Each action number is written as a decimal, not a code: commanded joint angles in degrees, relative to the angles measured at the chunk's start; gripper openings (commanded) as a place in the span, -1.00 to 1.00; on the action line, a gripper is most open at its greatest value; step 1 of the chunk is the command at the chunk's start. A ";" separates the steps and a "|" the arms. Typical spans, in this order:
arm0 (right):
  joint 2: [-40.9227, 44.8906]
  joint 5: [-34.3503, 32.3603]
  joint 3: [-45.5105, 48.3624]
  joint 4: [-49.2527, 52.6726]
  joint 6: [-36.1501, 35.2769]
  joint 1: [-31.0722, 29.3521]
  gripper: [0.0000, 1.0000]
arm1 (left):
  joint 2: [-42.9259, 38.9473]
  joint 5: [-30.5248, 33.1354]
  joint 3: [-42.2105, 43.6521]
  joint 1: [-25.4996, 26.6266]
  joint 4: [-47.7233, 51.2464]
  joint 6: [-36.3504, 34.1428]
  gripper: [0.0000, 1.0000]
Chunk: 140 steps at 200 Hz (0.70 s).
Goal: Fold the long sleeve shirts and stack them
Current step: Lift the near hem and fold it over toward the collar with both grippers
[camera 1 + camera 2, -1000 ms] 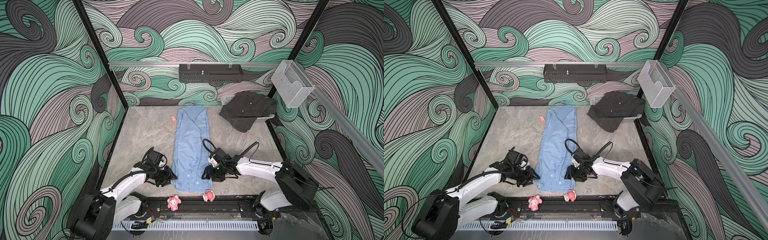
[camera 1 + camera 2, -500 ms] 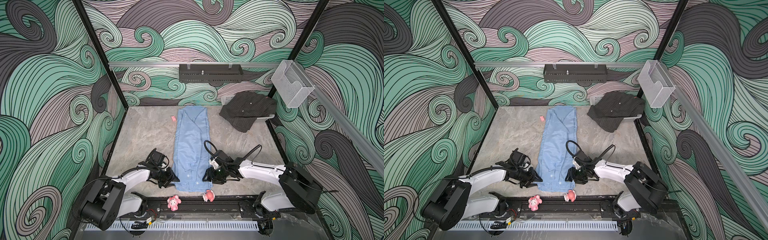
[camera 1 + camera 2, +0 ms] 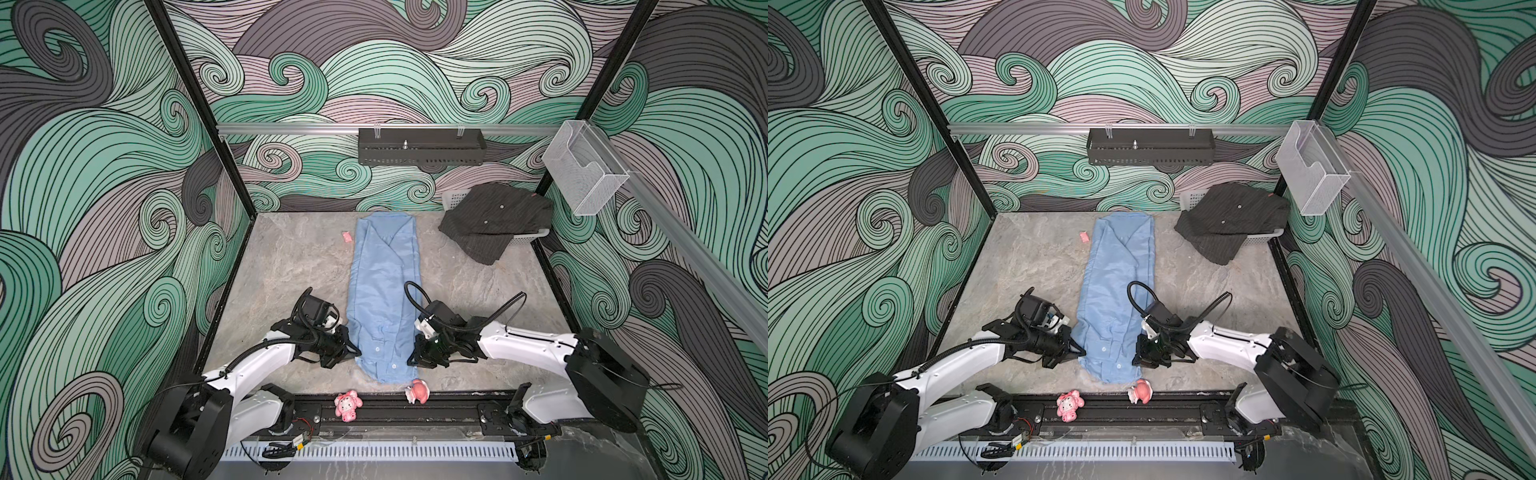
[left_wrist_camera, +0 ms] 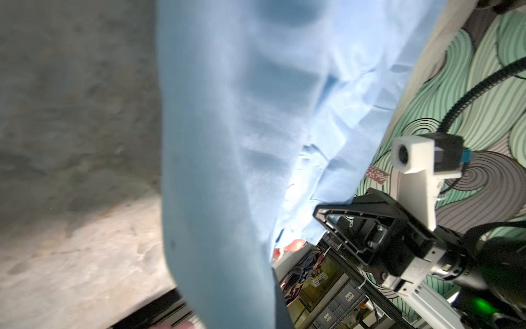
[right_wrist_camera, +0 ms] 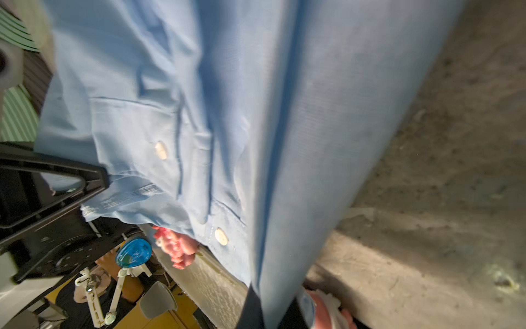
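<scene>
Left gripper: I have the left gripper (image 3: 353, 354) clenched on the left edge of the light blue shirt (image 3: 384, 291), close to its near hem. In the left wrist view the cloth (image 4: 216, 171) runs down toward the jaws.
Right gripper: the right gripper (image 3: 412, 359) is clamped on the shirt's right edge, about level with the left one. In the right wrist view the fabric passes between my dark fingertips (image 5: 252, 313).
Gripper spacing: I see the two grippers facing each other across the shirt's near end in both top views, with only the width of the strip between them.
Light blue shirt: it lies as a long, narrow strip down the middle of the table (image 3: 291, 266), with the collar at the far end and the hem at the near edge. Pale buttons (image 5: 161, 150) show near the hem.
Dark pinstriped shirt: the dark pinstriped shirt (image 3: 494, 224) sits in a loose heap at the far right corner, well apart from my grippers. It is draped over a white basket (image 3: 528, 237) and one part spills onto the table.
Near edge: a pink plush toy (image 3: 348, 405) lies on the black rail, and a pink-and-white toy (image 3: 417, 390) sits just beside the hem's near right corner.
Far side: a small pink scrap (image 3: 346, 237) lies on the table just left of the collar.
</scene>
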<state>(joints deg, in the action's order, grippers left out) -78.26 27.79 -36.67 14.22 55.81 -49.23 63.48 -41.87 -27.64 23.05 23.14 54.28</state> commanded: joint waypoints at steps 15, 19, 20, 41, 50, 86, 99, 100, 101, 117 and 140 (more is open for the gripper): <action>5.34 1.12 -3.28 0.82 2.74 3.16 -0.97 | 0.93 -1.85 -6.97 -0.50 0.66 2.33 -1.00; 5.69 1.17 -3.64 0.81 3.05 3.61 -0.96 | 1.46 -2.10 -7.82 -0.61 0.59 2.47 -1.00; 5.72 1.15 -3.70 0.94 3.11 3.70 -0.96 | 1.64 -2.18 -8.06 -0.71 0.55 2.48 -1.00; 5.05 3.32 -7.26 3.63 3.12 7.24 -0.96 | 4.75 -3.77 -12.59 -2.17 0.00 2.33 -1.00; 4.39 3.57 -8.91 5.29 3.21 8.72 -0.96 | 6.16 -4.25 -14.47 -3.00 -0.08 2.15 -1.00; -1.11 7.06 -14.55 7.23 4.76 13.98 -0.93 | 13.85 -6.10 -24.28 -5.70 0.63 0.34 -1.00; -3.61 8.64 -16.93 7.57 5.71 15.65 -0.91 | 16.40 -6.12 -27.38 -6.49 0.90 -0.09 -1.00; -3.81 8.79 -17.11 7.53 5.75 15.79 -0.91 | 16.54 -6.07 -27.64 -6.59 0.88 -0.12 -1.00; -4.00 8.91 -17.21 7.55 5.82 15.85 -0.91 | 16.78 -6.10 -27.86 -6.69 0.91 -0.13 -1.00; -6.95 10.60 -19.98 7.55 6.66 18.06 -0.88 | 20.72 -6.26 -31.16 -7.83 0.86 -0.38 -1.00; -10.70 12.54 -23.72 6.70 8.11 21.07 -0.86 | 25.31 -6.42 -35.75 -9.15 1.46 -1.02 -1.00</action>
<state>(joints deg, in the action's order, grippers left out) -86.39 36.88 -56.82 20.58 61.67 -30.74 85.03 -47.22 -58.92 15.33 23.24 54.92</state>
